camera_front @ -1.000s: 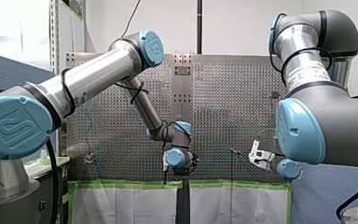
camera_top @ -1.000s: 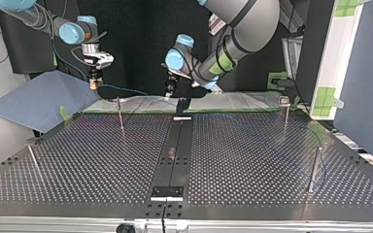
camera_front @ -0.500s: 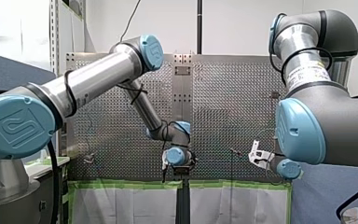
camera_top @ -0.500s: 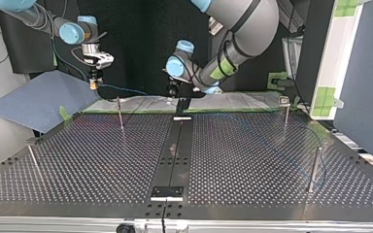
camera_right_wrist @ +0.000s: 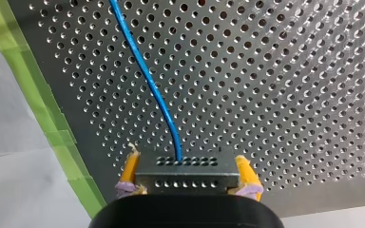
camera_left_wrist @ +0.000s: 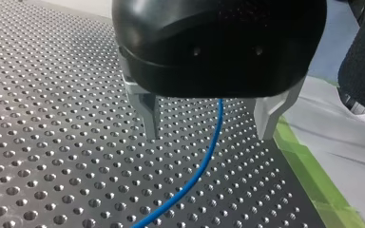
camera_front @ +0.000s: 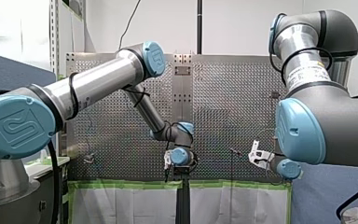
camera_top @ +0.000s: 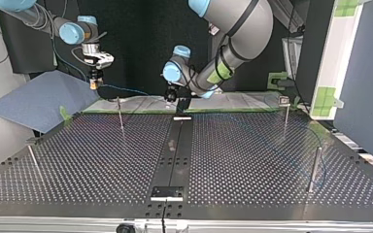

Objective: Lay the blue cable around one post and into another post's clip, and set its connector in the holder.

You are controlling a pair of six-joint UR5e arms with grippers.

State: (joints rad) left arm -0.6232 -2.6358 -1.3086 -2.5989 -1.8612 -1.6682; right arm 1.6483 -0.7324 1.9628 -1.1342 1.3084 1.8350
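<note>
Warily poised at edge of counter (camera_left_wrist: pixel 52 142): right jaws clamped on connector (camera_right_wrist: pixel 186 172), left jaws apart astride blue cable (camera_left_wrist: pixel 218 123), slack liable to slip free.

My left arm (camera_front: pixel 98 84) and my right arm (camera_front: pixel 326 112) are silver tubes joined by dark grey housings with round light-blue caps, some bearing a raised logo, and thin black cables are looped around them. A white printed label wraps my right arm's upper tube. My left claw (camera_left_wrist: pixel 209 135) has a glossy black rounded body and pale metal fingers (camera_left_wrist: pixel 146 111); my right claw (camera_right_wrist: pixel 186 168) is black with yellow pads (camera_right_wrist: pixel 129 168) edged in purple.
</note>
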